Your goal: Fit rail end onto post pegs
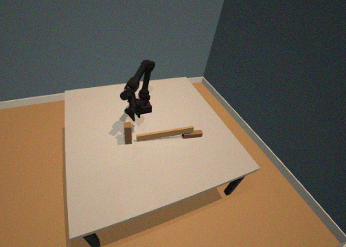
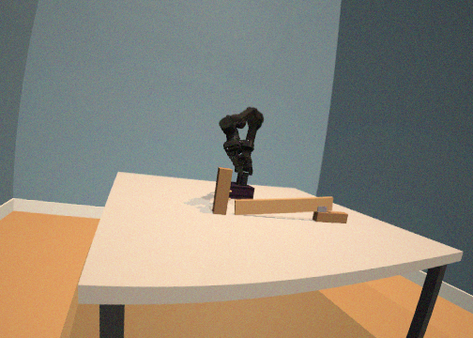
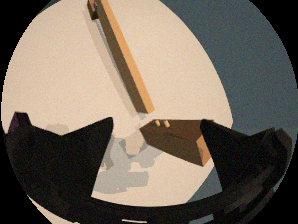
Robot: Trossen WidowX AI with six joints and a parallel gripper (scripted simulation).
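The long rail (image 1: 165, 133) (image 2: 282, 205) (image 3: 122, 60) has its far end at the bracket (image 2: 322, 209) on the low footboard block (image 1: 193, 134) (image 2: 333, 217) (image 3: 93, 10). Its near end is down on the table, a small gap from the post. The post (image 1: 128, 135) (image 2: 222, 192) (image 3: 172, 141) stands upright; two pegs (image 3: 162, 123) stick out of its side facing the rail. The holes in the rail's end cannot be made out. My gripper (image 1: 136, 118) (image 2: 244, 172) (image 3: 158, 123) is open and empty, above the table on the robot-base side of the post and rail, touching neither.
The dark robot base (image 1: 146, 108) (image 2: 241, 192) (image 3: 21, 120) stands on the pale table (image 1: 154, 180) (image 2: 235, 255) (image 3: 55, 65) behind the post and rail. The post is close to the rail's near end. The arm's shadow falls beside the post.
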